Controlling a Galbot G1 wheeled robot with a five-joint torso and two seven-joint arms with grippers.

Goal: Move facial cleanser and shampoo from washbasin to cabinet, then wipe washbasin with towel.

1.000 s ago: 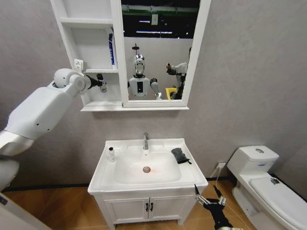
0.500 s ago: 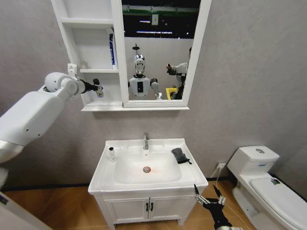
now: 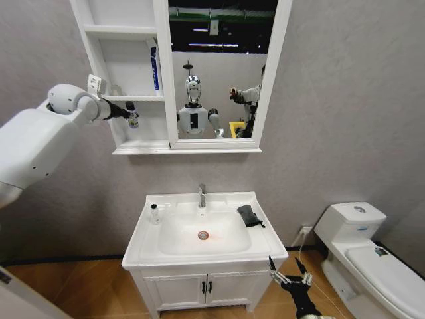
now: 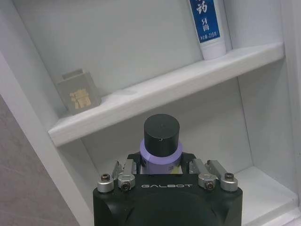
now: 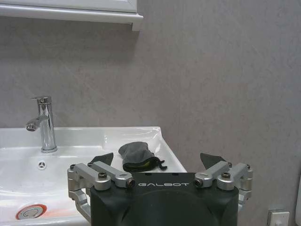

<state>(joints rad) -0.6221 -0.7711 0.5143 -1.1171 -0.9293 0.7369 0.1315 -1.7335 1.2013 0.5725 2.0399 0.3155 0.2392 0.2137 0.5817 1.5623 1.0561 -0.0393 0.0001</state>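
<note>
My left gripper (image 3: 132,117) is shut on a small bottle (image 4: 161,134) with a black cap and a lilac collar. It holds the bottle upright at the open front of the cabinet (image 3: 126,30), just under the middle shelf (image 4: 164,87). Another small bottle (image 3: 154,214) with a dark cap stands on the left rim of the washbasin (image 3: 265,247). The dark grey towel (image 3: 249,215) lies bunched on the basin's back right rim (image 5: 137,156). Low by the basin's front right corner, my right gripper (image 3: 288,271) hangs open with nothing in it (image 5: 156,160).
A blue and white tube (image 3: 154,66) and a small box (image 4: 79,90) stand on the cabinet's middle shelf. The mirror (image 3: 219,66) is to its right. A chrome tap (image 3: 202,195) rises behind the bowl. A two-door vanity (image 3: 206,287) is below, a toilet (image 3: 358,246) to the right.
My left arm has swung to the left, carrying the bottle slightly left at about the same height in front of the cabinet. The right arm has not moved.
</note>
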